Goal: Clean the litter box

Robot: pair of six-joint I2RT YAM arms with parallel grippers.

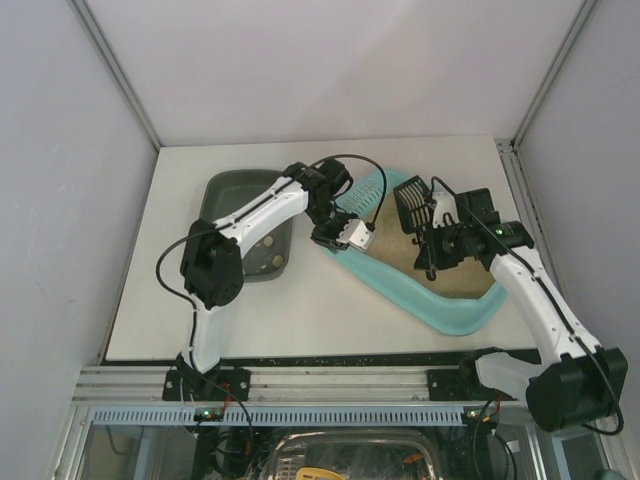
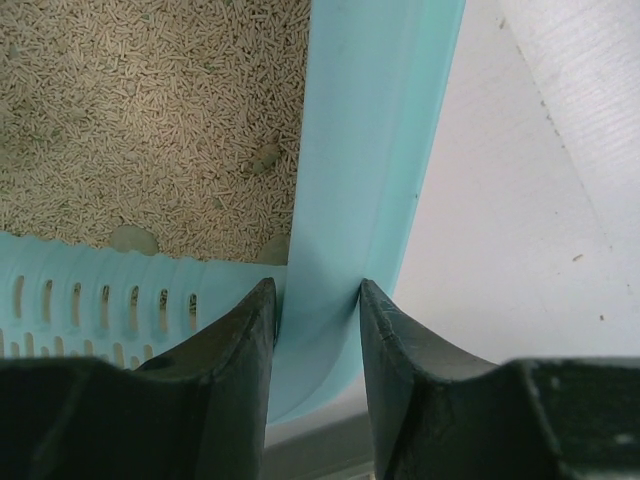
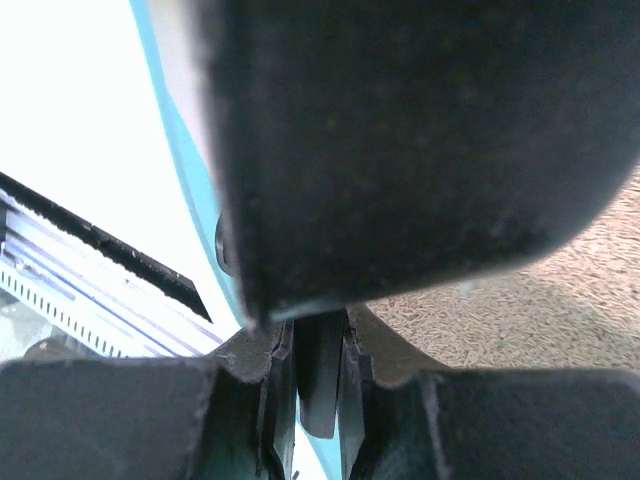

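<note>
Turquoise plastic litter box (image 1: 455, 305): I see it lying at a slant on the right half of the white table (image 1: 300, 310), slotted grille (image 1: 368, 195) at the far-left end and tan litter (image 1: 450, 270) inside. Left gripper (image 1: 350, 235): on my left wrist feed its two dark fingers (image 2: 240, 340) straddle the box's side wall just beside the grille, one inside and one outside. Both sit against the plastic, so I read it as clamped on the rim. Two or three greenish lumps (image 2: 265, 158) lie in the litter close to that wall and the grille. Right gripper (image 1: 437, 235): it is over the litter near the middle of the box, its jaws pinched together on the narrow handle of a dark slotted scoop (image 1: 412, 203). The scoop's head points toward the far side. On my right wrist feed the scoop is a large blurred dark shape filling the top of the picture, and I cannot tell from it whether the head touches the litter. Dark grey-green tray (image 1: 225, 190): it sits left of the litter box, partly under the left arm, with a few small pale lumps (image 1: 268, 250) in it.
</note>
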